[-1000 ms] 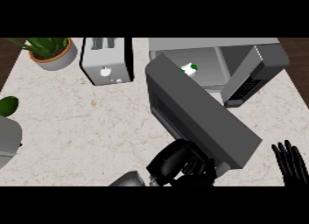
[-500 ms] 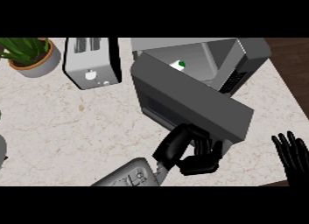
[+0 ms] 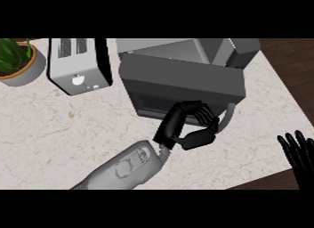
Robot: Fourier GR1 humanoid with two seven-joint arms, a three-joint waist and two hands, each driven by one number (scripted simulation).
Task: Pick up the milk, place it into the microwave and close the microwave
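Pale stone worktop [image 3: 67, 133] fills the frame. Curled fingers [image 3: 193, 110] of the left hand [image 3: 185, 127] press the microwave door [image 3: 182, 82], holding nothing. Milk is hidden, probably inside the microwave [image 3: 185, 53]. Push evenly until it latches. Right hand [image 3: 303, 153] rests open, lower right.

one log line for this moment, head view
phase: closing microwave door | left hand: curled fingers against door front | right hand: open, resting lower right | milk: not visible
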